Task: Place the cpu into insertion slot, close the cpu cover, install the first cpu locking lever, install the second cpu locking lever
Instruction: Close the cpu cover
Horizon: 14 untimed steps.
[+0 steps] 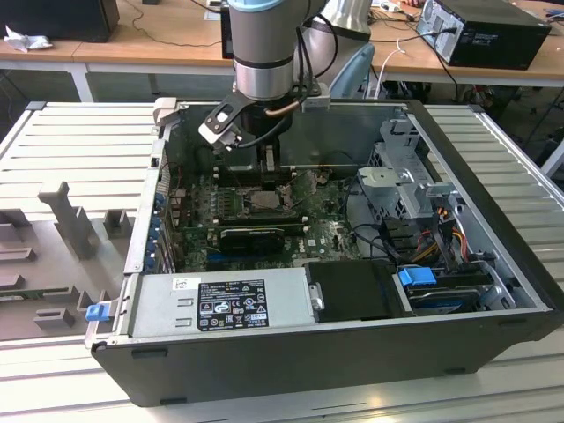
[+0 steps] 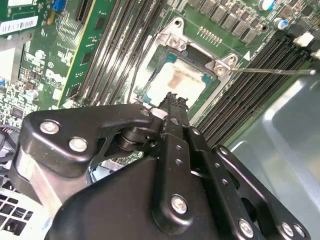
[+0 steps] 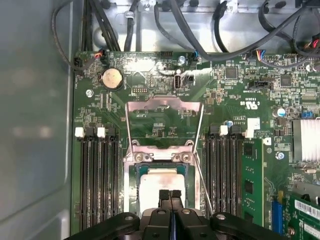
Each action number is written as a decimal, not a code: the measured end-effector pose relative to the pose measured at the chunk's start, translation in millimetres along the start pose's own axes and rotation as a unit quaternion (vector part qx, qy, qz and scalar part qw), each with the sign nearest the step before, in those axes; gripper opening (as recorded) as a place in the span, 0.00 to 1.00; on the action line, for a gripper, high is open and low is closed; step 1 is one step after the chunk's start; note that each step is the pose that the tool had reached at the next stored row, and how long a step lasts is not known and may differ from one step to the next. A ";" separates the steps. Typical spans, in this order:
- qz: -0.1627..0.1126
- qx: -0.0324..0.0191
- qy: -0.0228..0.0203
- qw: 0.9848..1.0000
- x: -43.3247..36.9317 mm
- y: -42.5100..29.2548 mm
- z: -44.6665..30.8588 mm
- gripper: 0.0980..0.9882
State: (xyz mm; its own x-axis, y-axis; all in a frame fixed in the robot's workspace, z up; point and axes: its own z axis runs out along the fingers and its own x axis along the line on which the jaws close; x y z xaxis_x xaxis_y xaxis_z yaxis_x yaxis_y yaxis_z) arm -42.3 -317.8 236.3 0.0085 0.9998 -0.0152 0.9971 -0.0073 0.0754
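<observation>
Gripper (image 3: 170,195) closed in the first wrist view, fingertips pressed together directly over the cpu (image 3: 162,181); cannot tell whether touching. Cpu lying flat in the insertion slot (image 3: 134,185), pale metal top up. Cpu cover (image 3: 165,105) swung open, raised on the side of the slot away from the gripper. Thin locking lever (image 3: 202,182) unlatched, just beside the slot. In the exterior view, arm (image 1: 264,53) reaching down into the computer case (image 1: 335,361) toward its far side, grey power supply (image 1: 220,304) along the near wall.

Grey power supply (image 1: 220,304), blue latch (image 1: 416,276), coin battery (image 3: 111,78).
</observation>
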 end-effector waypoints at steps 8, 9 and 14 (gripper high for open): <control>0.001 0.014 0.008 1.000 -2.0 12.8 -5.8 0.01; 0.001 0.014 0.008 1.000 -2.1 13.2 -11.1 0.01; 0.001 0.026 0.010 1.000 -2.1 34.5 -24.6 0.01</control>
State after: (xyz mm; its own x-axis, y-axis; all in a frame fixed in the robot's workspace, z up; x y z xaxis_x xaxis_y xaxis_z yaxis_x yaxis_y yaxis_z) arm -9.7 -319.8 263.5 0.0087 0.9999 0.0051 0.9997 -0.0088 0.0243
